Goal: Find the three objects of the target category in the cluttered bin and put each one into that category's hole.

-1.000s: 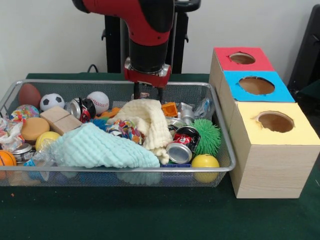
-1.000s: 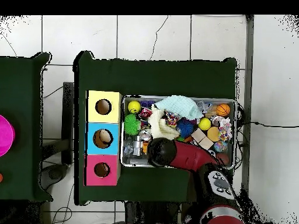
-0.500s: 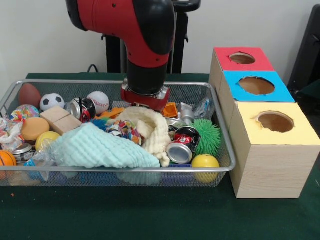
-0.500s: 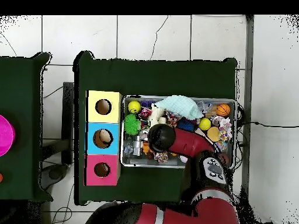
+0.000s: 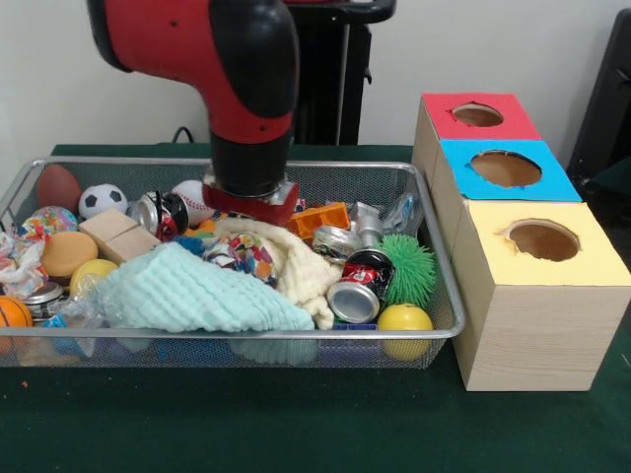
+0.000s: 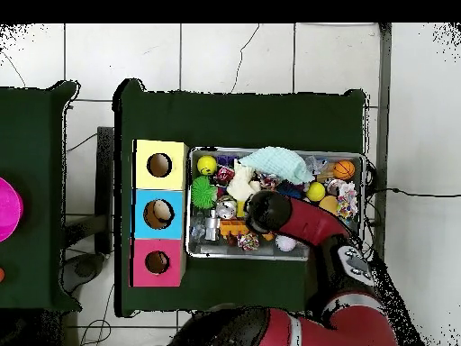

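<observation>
Wire bin [image 5: 446,296], cluttered: claw [image 5: 248,209] low over cream cloth [image 5: 296,264], grip state indiscernible; mint cloth [image 5: 192,291] beside; three-hole box [image 5: 523,325] adjacent.

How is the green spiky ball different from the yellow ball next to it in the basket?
The green spiky ball is covered in soft bristles; the yellow ball is smooth. The green one looks somewhat bigger. In the front view the yellow one lies at the basket's near corner, pressed to the mesh, and the green one sits just behind it, beside a crushed can. Both are round and lie at the end nearest the boxes.
</observation>
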Motion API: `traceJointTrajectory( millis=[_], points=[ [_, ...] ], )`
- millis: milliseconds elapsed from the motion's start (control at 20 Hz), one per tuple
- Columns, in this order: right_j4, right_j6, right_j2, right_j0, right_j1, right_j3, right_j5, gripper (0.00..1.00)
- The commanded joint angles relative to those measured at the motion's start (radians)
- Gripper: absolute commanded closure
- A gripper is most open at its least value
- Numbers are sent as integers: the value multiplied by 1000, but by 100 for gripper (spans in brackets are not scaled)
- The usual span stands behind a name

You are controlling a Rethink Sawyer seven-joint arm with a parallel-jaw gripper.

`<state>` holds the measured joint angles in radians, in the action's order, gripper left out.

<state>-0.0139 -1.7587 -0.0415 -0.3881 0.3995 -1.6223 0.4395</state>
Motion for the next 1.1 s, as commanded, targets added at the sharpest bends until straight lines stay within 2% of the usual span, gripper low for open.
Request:
traceJointTrajectory(
  millis=[50, 450, 600, 700, 800, 950, 1100],
  points=[
    [-105, 185, 113, -202, -3, 73, 24, 0],
    [-240, 293, 227, -372, 68, 67, 154, 0],
    [-279, 277, 257, -405, 81, 54, 155, 0],
    [-304, 228, 263, -407, 88, 24, 120, 0],
    [-325, 146, 250, -382, 97, -20, 67, 0],
    [-348, -11, 198, -298, 123, -85, -24, 0],
    [-334, -148, 130, -199, 161, -128, -47, 0]
  ],
)
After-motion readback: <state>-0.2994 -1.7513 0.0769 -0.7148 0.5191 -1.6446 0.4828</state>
